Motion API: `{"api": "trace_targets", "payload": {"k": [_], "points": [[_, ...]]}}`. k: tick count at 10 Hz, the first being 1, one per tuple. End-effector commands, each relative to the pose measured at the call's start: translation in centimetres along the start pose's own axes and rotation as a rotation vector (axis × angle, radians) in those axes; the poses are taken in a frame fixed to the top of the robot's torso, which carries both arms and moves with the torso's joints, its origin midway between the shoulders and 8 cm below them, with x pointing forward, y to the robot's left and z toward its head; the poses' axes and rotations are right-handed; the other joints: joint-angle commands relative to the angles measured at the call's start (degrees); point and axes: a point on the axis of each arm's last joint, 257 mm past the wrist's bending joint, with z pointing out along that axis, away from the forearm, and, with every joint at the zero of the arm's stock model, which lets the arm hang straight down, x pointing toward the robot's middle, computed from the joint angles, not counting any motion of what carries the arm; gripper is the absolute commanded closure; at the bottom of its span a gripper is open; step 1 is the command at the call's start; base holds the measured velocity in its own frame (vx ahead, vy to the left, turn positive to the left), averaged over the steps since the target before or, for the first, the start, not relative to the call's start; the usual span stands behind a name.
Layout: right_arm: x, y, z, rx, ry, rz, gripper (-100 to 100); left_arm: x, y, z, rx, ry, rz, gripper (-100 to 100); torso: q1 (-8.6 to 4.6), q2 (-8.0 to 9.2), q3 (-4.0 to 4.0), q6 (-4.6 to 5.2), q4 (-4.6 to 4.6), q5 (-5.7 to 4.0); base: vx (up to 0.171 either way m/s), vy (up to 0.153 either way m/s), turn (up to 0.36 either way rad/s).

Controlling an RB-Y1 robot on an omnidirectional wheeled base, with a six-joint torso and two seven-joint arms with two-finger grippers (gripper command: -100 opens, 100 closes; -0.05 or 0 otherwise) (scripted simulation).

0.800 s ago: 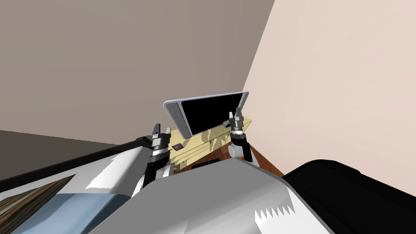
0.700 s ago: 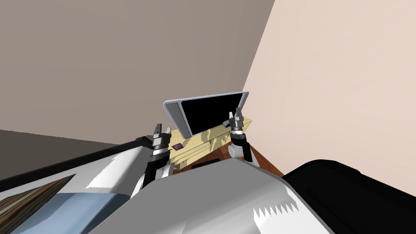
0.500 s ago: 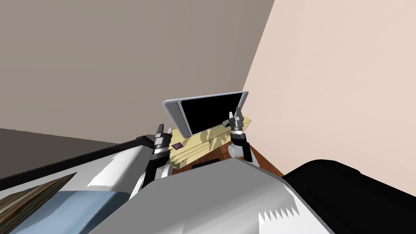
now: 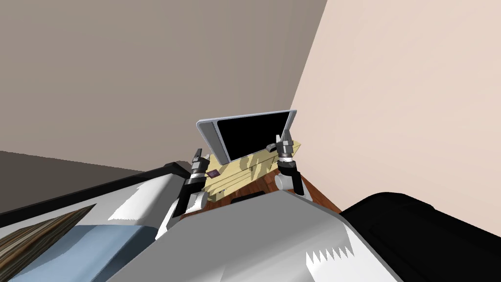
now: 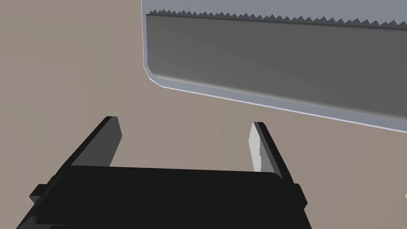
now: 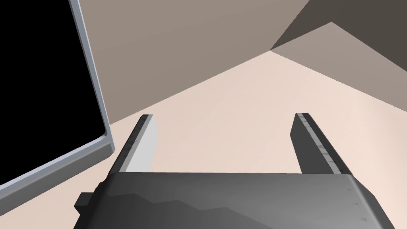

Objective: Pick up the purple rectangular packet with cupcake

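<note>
Since the earliest picture, the left gripper (image 4: 197,153) has moved sideways toward the bench's (image 4: 247,168) left end, and it now stands closer to the purple packet (image 4: 213,174). Its fingers also look narrower from the head, as if seen more edge-on. The right gripper (image 4: 284,134), the packet and the screen (image 4: 250,136) have kept their places.

The purple packet lies flat on the pale yellow bench, near its left front corner. It is just beside the left gripper's dark wrist, on the side toward the bench's middle. I cannot tell whether anything touches it, and no finger is around it. Its print is too small to read.

In the left wrist view the left gripper (image 5: 183,121) has its fingers (image 5: 108,139) set well apart with nothing between them. Beyond them are a brown-grey wall and a grey slab with a light rim (image 5: 278,59), which looks like the screen's casing.

The right gripper is raised over the bench's right end, at the screen's right edge. In its own view the right gripper (image 6: 224,115) also has its fingers (image 6: 144,143) spread wide and empty. The screen's grey frame (image 6: 93,79) and black face lie off to one side.

The screen stands along the bench's back edge, tilted with the rest of the head view. Reddish-brown floor (image 4: 264,184) shows below the bench's front edge.
</note>
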Motion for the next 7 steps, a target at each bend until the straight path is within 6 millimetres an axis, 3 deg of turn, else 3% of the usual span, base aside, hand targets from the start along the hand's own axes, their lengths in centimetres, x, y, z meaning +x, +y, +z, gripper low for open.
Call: {"api": "trace_targets", "payload": {"k": [1,2,4,7], "points": [[0.0,0.0,0.0,0.000,0.000,0.000,0,-0.4,2.4,0.7,-0.062,0.002,-0.027,-100,0.00,0.00,0.00,0.00,0.00,0.00,-0.081,-0.035,-0.010],[0.0,0.0,0.0,0.000,0.000,0.000,0,-0.4,2.7,0.7,-0.074,0.001,-0.027,-100,-0.01,0.09,0.05,-0.01,0.02,-0.01,-0.062,-0.023,-0.002],[0.0,0.0,0.0,0.000,0.000,0.000,0,-1.0,5.7,2.2,-0.154,0.000,-0.066,-100,0.05,0.01,0.01,0.00,0.01,0.01,-0.052,-0.020,-0.018],[0.0,0.0,0.0,0.000,0.000,0.000,0,-1.4,8.4,2.7,-0.225,-0.006,-0.086,-100,0.05,0.02,0.01,-0.01,0.01,0.00,-0.047,-0.015,-0.012]]}}
